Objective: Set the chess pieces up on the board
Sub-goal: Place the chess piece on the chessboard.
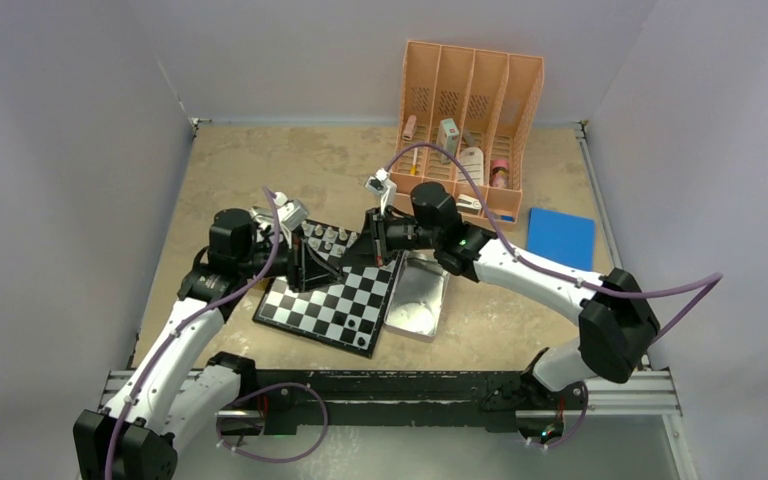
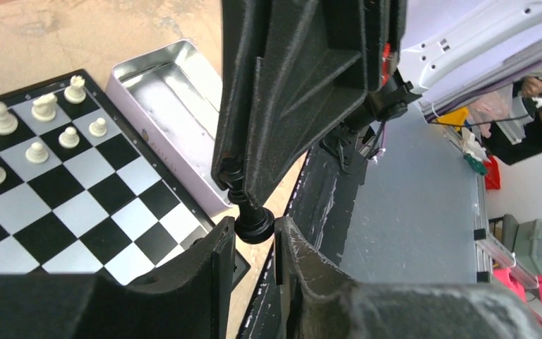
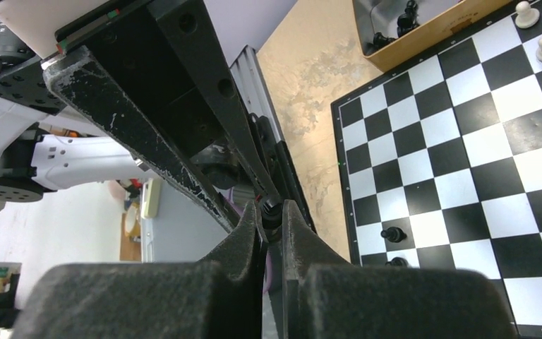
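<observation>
My right jaws pinch 1 glossy black pawn (image 2: pixel 254 224); left jaws flank its round base, grip unclear.

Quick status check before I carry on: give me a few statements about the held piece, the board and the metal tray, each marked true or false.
1. A small black chess piece sits between the fingertips of both the left gripper and the right gripper. True.
2. The black-and-silver checked chessboard carries no black pieces. False: two black pieces stand on it near one edge.
3. Small white chess pieces stand on the board. True.
4. The plain silver rectangular metal tray lies on top of the board. False: it lies beside the board, along one edge.
5. The tray is packed with pieces. False: no piece shows in it.
</observation>
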Robot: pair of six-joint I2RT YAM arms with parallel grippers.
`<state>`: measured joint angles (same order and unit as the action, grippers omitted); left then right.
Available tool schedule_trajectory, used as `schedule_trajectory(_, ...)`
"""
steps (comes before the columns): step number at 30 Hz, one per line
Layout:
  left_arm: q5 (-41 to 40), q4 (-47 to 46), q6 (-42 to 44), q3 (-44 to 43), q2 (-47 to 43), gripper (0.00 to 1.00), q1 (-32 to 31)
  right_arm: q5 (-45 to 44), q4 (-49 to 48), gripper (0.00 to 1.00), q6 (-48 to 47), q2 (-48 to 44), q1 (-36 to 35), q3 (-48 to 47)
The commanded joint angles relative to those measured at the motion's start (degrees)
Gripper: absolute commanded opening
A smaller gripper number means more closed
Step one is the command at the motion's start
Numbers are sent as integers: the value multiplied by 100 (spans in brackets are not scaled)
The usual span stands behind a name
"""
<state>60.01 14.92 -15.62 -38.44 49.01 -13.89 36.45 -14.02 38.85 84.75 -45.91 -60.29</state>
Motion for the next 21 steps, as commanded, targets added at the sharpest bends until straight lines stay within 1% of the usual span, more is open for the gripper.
schedule_trajectory(1, -603, 134, 12, -182, -131, 34, -8, -503, -220, 1, -272, -258, 21, 201)
schedule_trajectory(2, -816, 234, -28, -222, -117, 45, -8, -658, -302, 1, -351, -298, 19, 233)
schedule_trajectory(3, -1009, 337, -49, -264, -112, 50, -8, -841, -425, 1, -363, -380, 25, 280)
schedule_trajectory(4, -1157, 444, -55, -307, -105, 53, -8, -1057, -505, 1, -350, -464, 21, 326)
schedule_trajectory(6, -1536, 616, -64, -407, -120, 55, -8, -1490, -714, 1, -379, -608, 21, 421)
schedule_trajectory(8, -1839, 700, -64, -463, -211, 56, -8, -1744, -986, 2, -431, -705, 16, 542)
schedule_trajectory(15, -2632, 894, -69, -563, -909, 60, -8, -1912, -1447, 5, -1055, -594, -98, 751)
schedule_trajectory(21, -3305, 1697, -94, -1352, -1402, 62, -8, -2153, -2213, 5, -1795, -648, -526, 1251)
